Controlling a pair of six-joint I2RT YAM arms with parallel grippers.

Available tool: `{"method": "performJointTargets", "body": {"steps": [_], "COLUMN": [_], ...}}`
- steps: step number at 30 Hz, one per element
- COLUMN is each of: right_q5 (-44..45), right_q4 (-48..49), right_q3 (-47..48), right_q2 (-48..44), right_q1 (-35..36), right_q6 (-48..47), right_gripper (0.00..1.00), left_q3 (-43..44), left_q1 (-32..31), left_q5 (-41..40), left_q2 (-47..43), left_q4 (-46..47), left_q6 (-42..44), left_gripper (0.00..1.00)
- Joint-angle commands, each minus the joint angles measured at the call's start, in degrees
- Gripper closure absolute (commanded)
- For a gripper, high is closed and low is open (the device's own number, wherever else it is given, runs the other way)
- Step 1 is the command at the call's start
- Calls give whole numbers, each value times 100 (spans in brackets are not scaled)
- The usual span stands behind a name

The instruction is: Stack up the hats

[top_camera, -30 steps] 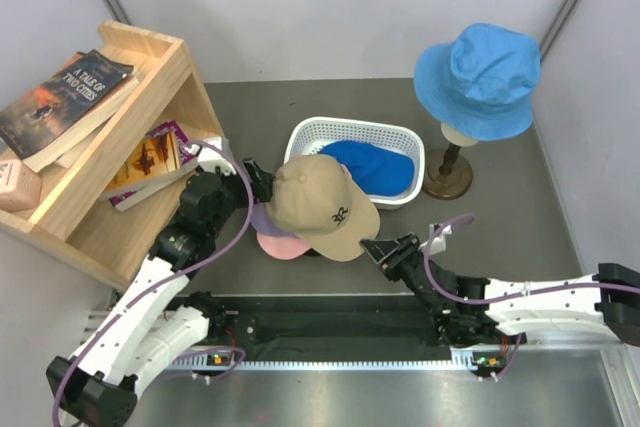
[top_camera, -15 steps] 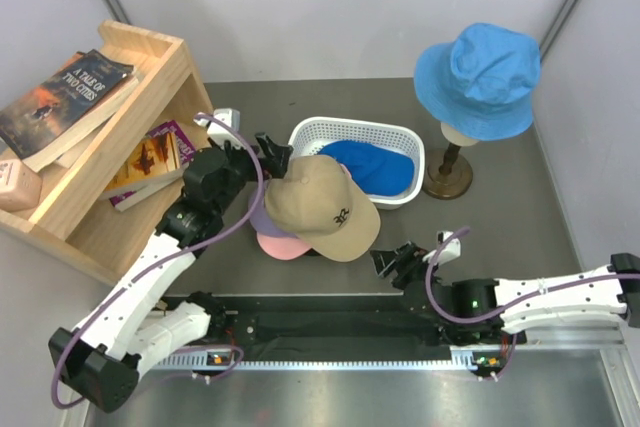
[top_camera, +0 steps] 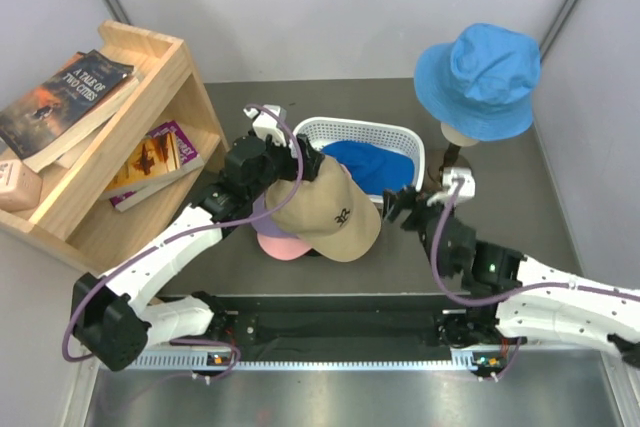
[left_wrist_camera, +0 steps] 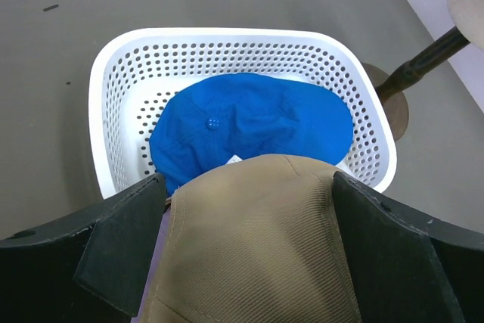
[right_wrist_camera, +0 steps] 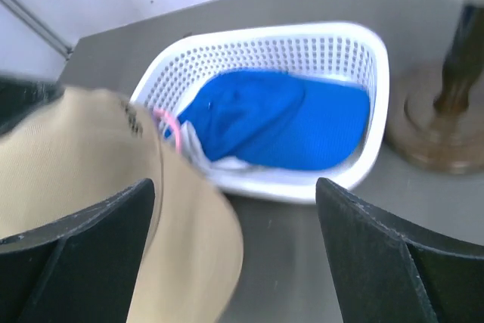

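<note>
Step in hand: tan cap [top_camera: 322,209] lies on the pile over lavender cap [top_camera: 262,220] and pink cap [top_camera: 282,244], near-left of the white basket [top_camera: 310,131] on the surface [top_camera: 300,272].

Next item, by judgement: royal blue cap [top_camera: 368,167], in the basket.

Left gripper [left_wrist_camera: 249,206]: fingers spread, straddling the tan cap's crown, blue cap just beyond.

Right gripper [right_wrist_camera: 234,206]: fingers spread, holding nothing, near side of the basket; reaching in and closing on the blue fabric is called for.
</note>
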Motion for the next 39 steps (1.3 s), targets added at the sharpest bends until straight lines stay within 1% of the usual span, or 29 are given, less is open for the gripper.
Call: {"method": "performJointTargets", "body": {"steps": [1, 2, 3, 5, 6, 8, 9, 11, 13, 17, 19, 26, 31, 33, 34, 35, 37, 38, 39], "right_q5": [-2724, -3049, -3618, -3974, -4114, -4142, -4255, -4423, -4459, -4353, -4230, -4028, -4098, -4186, -4221, -4265, -4265, -4274, -4283], "right_q4": [1100, 1109, 1057, 960, 855, 898, 959, 1039, 1022, 689, 451, 204, 99, 99, 99, 99, 107, 125, 134], "right_q3": [723, 908, 1397, 1848, 2250, 2447, 2491, 2709, 2895, 3526, 3721, 4117, 4179, 4170, 4161, 4161, 4135, 4126, 4117], "right_q2": [777, 1032, 1591, 2165, 2673, 3097, 3482, 3871, 4390, 5338, 5629, 6552, 6870, 6966, 6993, 7019, 7011, 6967, 6941], "right_q1": [-1703, -1949, -2360, -2636, -2829, -2953, -3110, -3260, -3358, -3498, -3577, -3850, -3894, -3929, -3938, -3955, -3956, -3964, -3964], "right_q6": [-1757, -1828, -1828, -1837, -1776, -1601, -1522, -1355, -1336, -1319, -1301, -1213, -1213, -1213, -1222, -1239, -1301, -1327, -1354], "right_gripper": [13, 13, 13, 13, 14, 14, 14, 14, 15, 15, 14, 11, 11, 12, 15, 25, 41, 55, 64], "left_q3": [-318, -353, -397, -441, -494, -590, -669, -731, -784, -837, -837, -837, -846, -837, -819, -802, -767, -758, -749], "left_q1": [-8, 1, -8, -8, 1, -8, -8, 1, -8, 1, -8, -8, -8, -8, 1, -8, -8, 1, 1], "left_q5": [-294, -347, -400, -470, -462, -444, -427, -392, -339, -269, -295, -277, -400, -453, -462, -488, -514, -523, -541], "left_q2": [-1, -19, -36, -89, -124, -221, -238, -300, -317, -353, -362, -335, -379, -388, -388, -379, -370, -370, -388], "left_q4": [-126, -153, -179, -241, -232, -171, -153, -127, -153, -179, -206, -232, -294, -302, -311, -355, -425, -460, -461], "left_q6": [168, 168, 186, 221, 256, 274, 291, 318, 370, 502, 555, 564, 581, 599, 599, 616, 616, 617, 617], "left_gripper": [5, 5, 5, 5, 5, 4, 4, 4, 4, 4, 4, 2, 2, 2, 2, 2, 2, 2, 2]}}
